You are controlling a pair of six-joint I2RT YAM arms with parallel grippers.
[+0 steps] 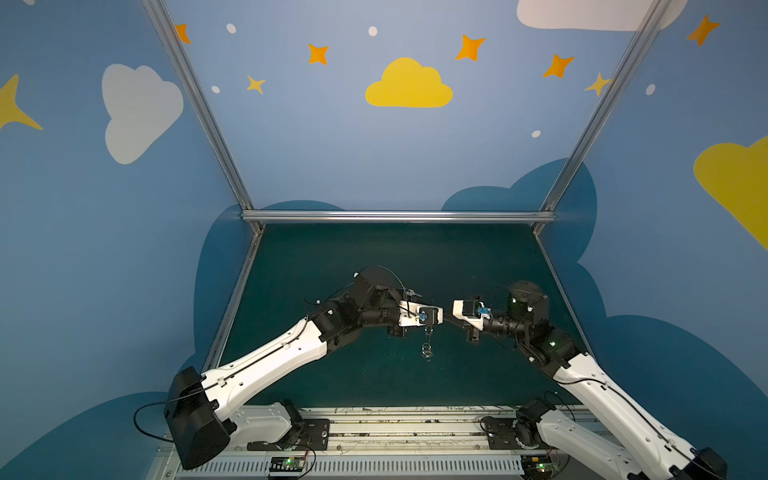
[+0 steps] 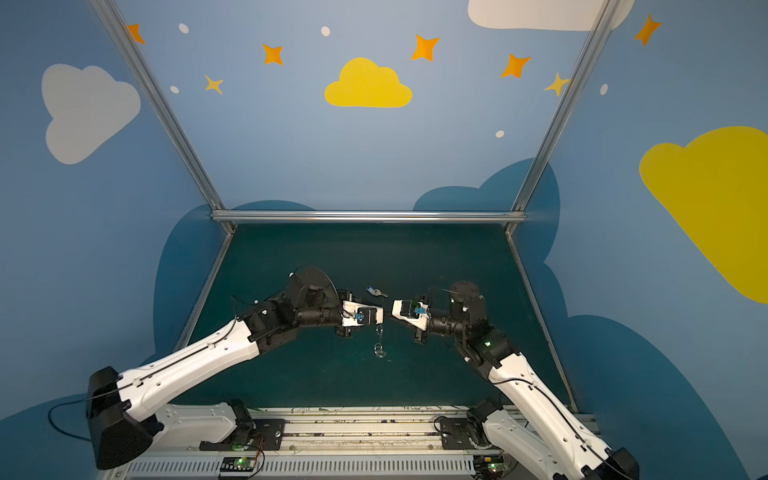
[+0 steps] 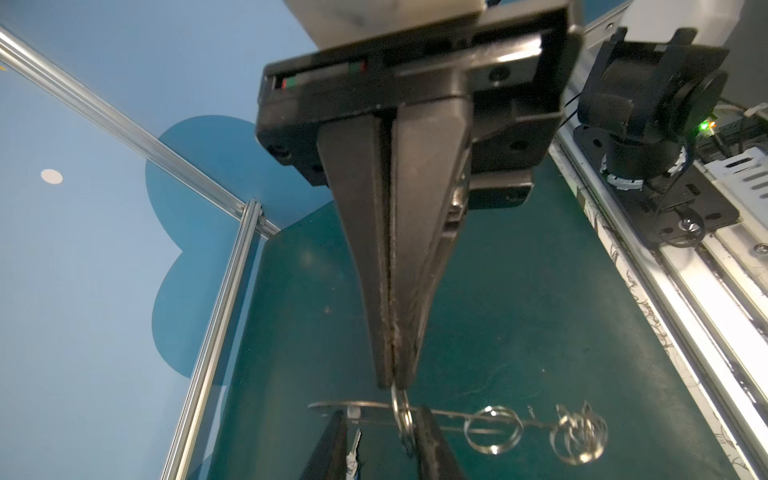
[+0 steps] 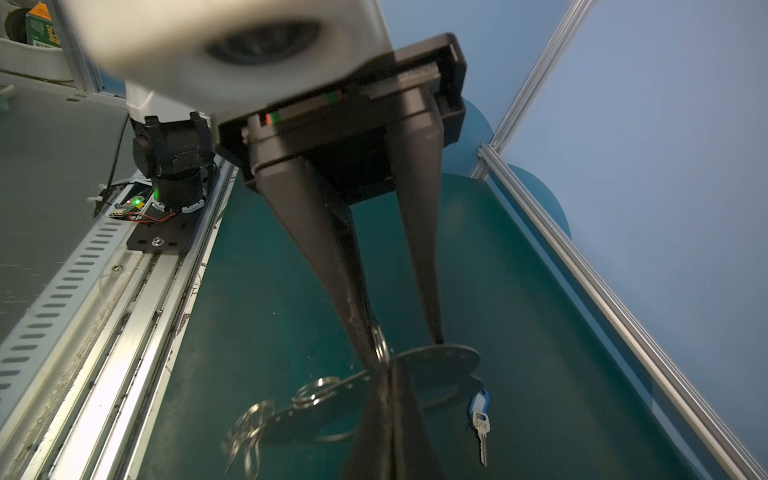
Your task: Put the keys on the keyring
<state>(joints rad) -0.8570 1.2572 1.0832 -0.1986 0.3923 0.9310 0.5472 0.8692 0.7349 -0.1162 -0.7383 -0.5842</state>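
The keyring (image 4: 444,361), a flat grey plate with split rings (image 4: 316,390), hangs in the air between both grippers. My right gripper (image 4: 388,370) is shut on one split ring (image 3: 401,409) at the plate's edge. My left gripper (image 3: 383,411) faces it, open, with its fingers (image 4: 353,307) either side of that ring; one tip is at the plate's rim. In both top views the two grippers meet tip to tip (image 1: 446,319) (image 2: 388,316), and loose rings (image 1: 427,352) dangle below them. A blue-headed key (image 4: 480,419) (image 2: 376,292) lies flat on the green mat, apart from both grippers.
The green mat (image 1: 374,374) is bounded by aluminium rails (image 1: 395,216) at the back and sides. A metal rail bed (image 1: 415,428) carrying the arm bases runs along the front. Blue painted walls stand beyond the rails.
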